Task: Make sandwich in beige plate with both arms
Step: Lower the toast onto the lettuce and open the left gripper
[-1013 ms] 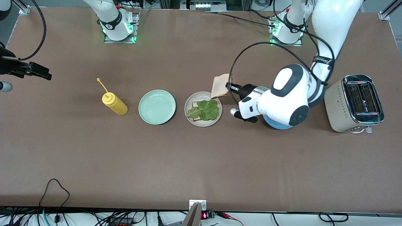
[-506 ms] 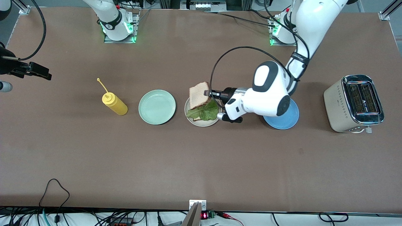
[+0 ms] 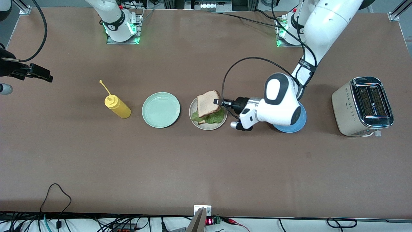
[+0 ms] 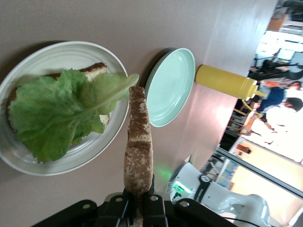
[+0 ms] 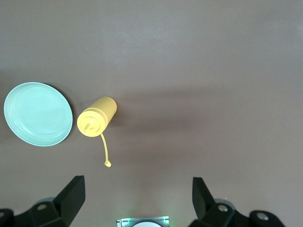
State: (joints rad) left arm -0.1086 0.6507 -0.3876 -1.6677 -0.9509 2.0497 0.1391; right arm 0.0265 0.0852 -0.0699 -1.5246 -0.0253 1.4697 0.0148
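One bread slice (image 3: 209, 103) hangs over the beige plate (image 3: 195, 121), pinched tight by the left gripper (image 3: 218, 102). Lettuce (image 3: 215, 118) and bread (image 4: 97, 72) lie on that plate. Well away from the plate, the right gripper (image 5: 138, 195) waits wide open above the yellow bottle (image 3: 117, 107).

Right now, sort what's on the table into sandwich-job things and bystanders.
Job:
- beige plate
- bottom bread slice, on that plate
- lettuce leaf, over the bottom slice
- top bread slice, gripped by the left gripper over the lettuce

Bystanders:
- mint-green plate
- blue plate
- mustard bottle
- toaster
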